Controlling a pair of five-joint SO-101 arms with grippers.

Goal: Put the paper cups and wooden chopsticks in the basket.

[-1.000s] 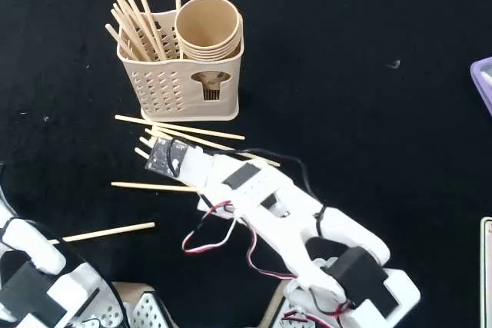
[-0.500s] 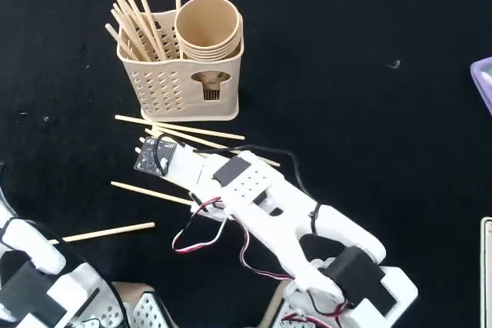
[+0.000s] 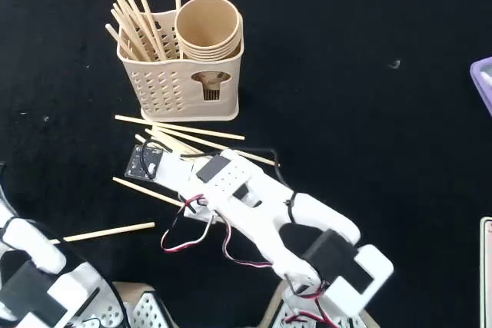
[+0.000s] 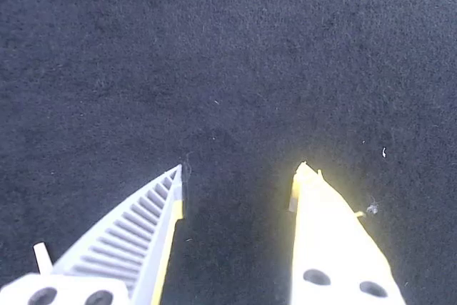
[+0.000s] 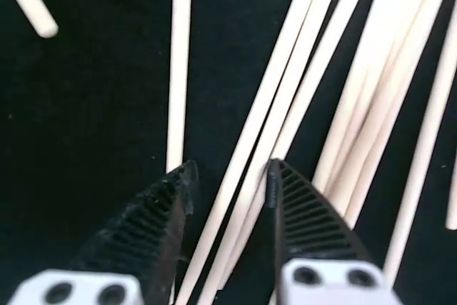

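Right gripper (image 5: 230, 167) is partly open astride loose chopsticks (image 5: 371, 91) on the black table (image 3: 369, 113), clamping nothing. Left gripper (image 4: 239, 168) is open and empty above bare cloth. High view: paper cups (image 3: 207, 24) stand in the basket (image 3: 181, 86).

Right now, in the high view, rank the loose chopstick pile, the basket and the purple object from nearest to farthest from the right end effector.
1. loose chopstick pile: directly under the right end effector, in front of the basket.
2. basket: just behind the pile, towards the far left.
3. purple object: far off at the view's right edge.
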